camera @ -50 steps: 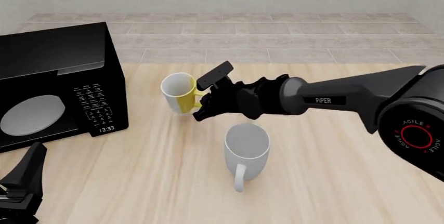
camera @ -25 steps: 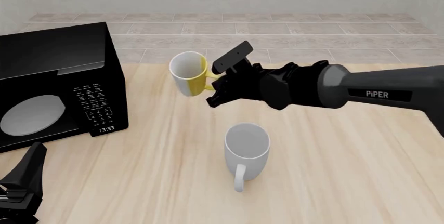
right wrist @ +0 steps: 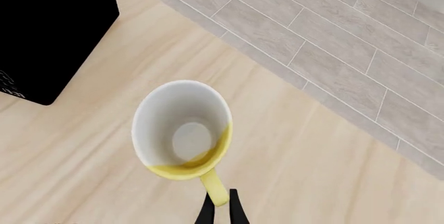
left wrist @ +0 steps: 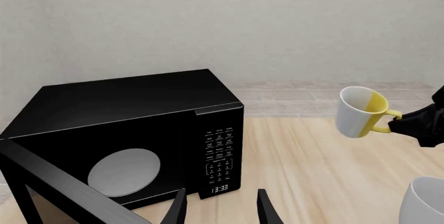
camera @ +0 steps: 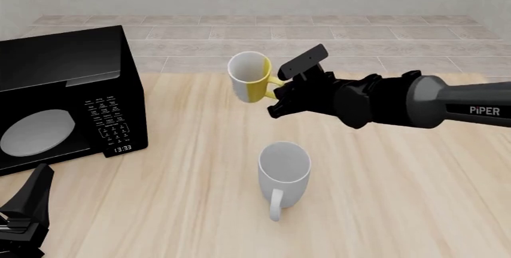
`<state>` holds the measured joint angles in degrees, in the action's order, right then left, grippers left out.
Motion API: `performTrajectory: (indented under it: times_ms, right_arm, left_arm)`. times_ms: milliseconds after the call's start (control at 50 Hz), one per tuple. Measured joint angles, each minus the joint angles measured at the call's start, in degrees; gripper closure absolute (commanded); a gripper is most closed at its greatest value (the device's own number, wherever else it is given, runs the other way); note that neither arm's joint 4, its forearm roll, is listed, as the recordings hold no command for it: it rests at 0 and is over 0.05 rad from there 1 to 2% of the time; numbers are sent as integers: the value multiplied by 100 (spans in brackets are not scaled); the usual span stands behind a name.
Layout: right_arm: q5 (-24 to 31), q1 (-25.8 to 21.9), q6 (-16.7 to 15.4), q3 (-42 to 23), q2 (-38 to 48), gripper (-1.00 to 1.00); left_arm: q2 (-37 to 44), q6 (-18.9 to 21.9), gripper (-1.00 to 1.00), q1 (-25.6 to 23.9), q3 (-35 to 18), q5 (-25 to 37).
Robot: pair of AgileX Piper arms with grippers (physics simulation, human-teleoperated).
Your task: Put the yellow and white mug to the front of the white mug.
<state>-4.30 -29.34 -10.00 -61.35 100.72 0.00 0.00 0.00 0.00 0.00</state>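
My right tool [camera: 281, 97] pinches the handle of the yellow and white mug [camera: 249, 76], holding it up above the worktop [camera: 383, 174], behind the white mug [camera: 283, 174]. My left tool [left wrist: 220, 213] waits open by the black microwave [camera: 64, 96].

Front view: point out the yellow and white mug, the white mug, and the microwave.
yellow and white mug [camera: 249, 78], front view, on its outer body
white mug [camera: 284, 177], front view, on its outer wall
microwave [camera: 48, 127], front view, on its door
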Motion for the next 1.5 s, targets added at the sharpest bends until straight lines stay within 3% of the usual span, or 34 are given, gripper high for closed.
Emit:
performTrajectory:
  times_ms: [620,1500]
  right_arm:
    - [-671,656,340,714,76,100]
    - [-1251,955,645,641,1131,100]
  left_arm:
    - [0,0,-100,0,0,0]
    - [0,0,-100,0,0,0]
